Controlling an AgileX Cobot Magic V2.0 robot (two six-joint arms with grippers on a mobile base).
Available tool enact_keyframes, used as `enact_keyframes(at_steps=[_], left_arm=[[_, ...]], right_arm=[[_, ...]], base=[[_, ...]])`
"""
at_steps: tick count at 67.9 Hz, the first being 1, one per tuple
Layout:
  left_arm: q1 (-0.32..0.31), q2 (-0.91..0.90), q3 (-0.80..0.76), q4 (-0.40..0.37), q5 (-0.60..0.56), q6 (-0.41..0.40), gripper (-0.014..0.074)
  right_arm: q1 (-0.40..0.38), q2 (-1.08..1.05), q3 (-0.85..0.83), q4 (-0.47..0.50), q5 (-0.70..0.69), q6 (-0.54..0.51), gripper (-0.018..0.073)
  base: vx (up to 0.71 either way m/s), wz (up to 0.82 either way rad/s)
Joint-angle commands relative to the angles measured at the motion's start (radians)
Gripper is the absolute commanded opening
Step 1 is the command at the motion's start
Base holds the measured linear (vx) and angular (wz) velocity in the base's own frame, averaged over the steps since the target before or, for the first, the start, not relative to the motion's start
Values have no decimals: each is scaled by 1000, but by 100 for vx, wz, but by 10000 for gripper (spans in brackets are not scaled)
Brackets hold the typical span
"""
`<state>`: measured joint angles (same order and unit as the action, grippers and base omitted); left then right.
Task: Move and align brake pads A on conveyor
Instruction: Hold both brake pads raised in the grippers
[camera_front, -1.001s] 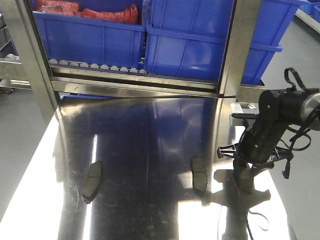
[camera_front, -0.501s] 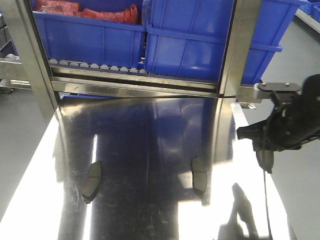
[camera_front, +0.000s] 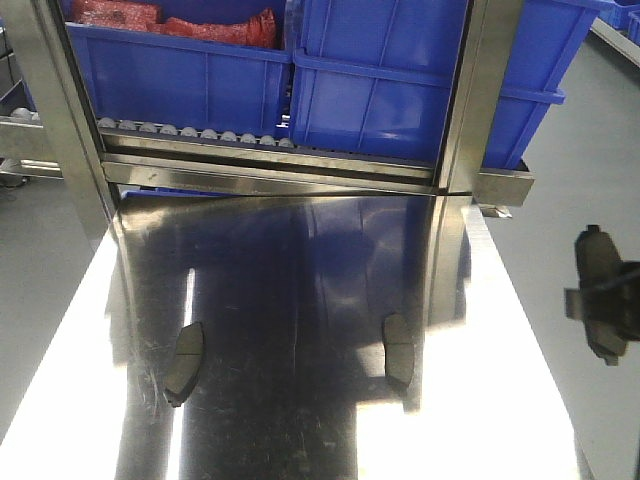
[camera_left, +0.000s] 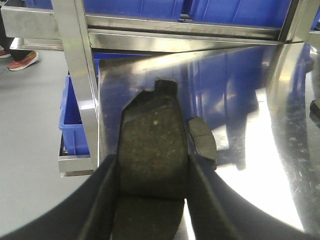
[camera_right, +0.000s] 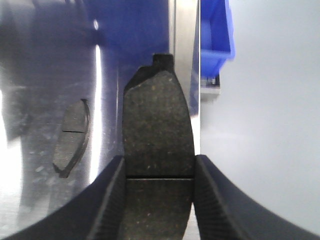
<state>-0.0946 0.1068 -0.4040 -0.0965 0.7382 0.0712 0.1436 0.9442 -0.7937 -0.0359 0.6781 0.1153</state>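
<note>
Brake pad pinched in left gripper; second pad pinched in right gripper.

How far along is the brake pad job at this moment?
Nothing looks placed: no conveyor is in view. In hand: the left gripper clamps one pad, the right gripper another pad. Left to do: a left pad and a right pad lie on the steel table.
</note>
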Motion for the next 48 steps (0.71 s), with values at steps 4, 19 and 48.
enact_keyframes(at_steps=[4,19,48], left_arm=[[-7,14,-29,-11,-92,-11,-6],[-7,14,-29,-11,-92,-11,-6],[-7,14,-29,-11,-92,-11,-6]], right_arm=[[-2,-175,68,16,-129,-21,-4],[-2,-415,207,36,-184,-32,-4],[-2,-654,361,36,-252,-66,-4]], base=[[0,0],[0,0],[0,0]])
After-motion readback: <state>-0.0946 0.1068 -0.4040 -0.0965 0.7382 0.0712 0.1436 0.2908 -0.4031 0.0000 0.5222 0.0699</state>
